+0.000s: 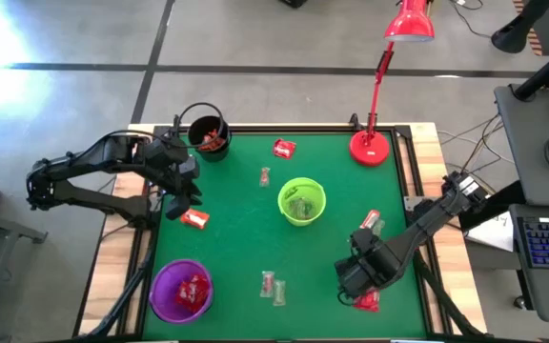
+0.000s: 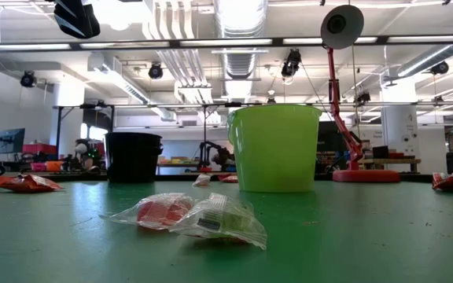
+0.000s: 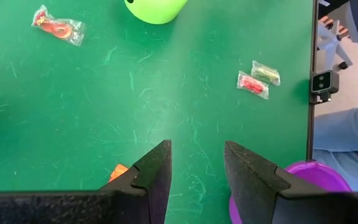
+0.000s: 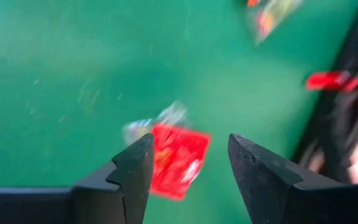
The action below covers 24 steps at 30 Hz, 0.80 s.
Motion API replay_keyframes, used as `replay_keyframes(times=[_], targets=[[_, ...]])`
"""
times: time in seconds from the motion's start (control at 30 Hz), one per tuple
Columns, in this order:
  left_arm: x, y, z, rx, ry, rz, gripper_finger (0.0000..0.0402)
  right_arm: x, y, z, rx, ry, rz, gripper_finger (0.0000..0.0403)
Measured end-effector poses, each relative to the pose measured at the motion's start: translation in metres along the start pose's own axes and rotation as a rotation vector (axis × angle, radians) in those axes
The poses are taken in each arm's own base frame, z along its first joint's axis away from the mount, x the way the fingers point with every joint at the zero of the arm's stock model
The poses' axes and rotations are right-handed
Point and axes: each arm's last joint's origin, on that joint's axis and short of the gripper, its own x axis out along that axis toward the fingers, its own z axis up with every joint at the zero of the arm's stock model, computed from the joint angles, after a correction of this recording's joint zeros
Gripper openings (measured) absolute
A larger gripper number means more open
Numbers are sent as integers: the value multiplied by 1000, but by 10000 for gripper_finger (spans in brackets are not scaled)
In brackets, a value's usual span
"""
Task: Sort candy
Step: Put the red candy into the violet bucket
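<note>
The candy lies scattered on the green table (image 1: 236,238). Red pieces lie at the far side (image 1: 284,148), at the left (image 1: 194,218), at the right (image 1: 371,221) and at the near right (image 1: 367,302). Clear ones lie near the middle (image 1: 265,175) and near the front (image 1: 273,284). My right gripper (image 1: 355,284) hangs open over the near-right red candy (image 4: 176,158), which lies on the table with one finger on either side of it in the wrist view. My left gripper (image 1: 177,202) hovers open beside the left red piece (image 3: 118,171).
A black cup (image 1: 208,136) at the far left and a purple cup (image 1: 181,290) at the near left hold red candy. A green cup (image 1: 301,201) stands mid-table. A red lamp (image 1: 370,146) stands on the far right corner. A person's legs (image 3: 347,137) are beyond the near edge.
</note>
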Motion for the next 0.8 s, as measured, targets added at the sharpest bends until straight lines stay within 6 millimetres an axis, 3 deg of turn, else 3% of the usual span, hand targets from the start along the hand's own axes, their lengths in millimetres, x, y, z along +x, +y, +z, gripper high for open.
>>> replay_keyframes(times=[0.17,0.47,0.8], targets=[[0,1,0,10,-6,31,130,11,1,-29,61,51,94,201],[0,2,1,10,-20,84,130,47,-12,-66,188,87,128,201],[0,1,7,19,-80,73,130,90,-31,-78,167,57,95,201]])
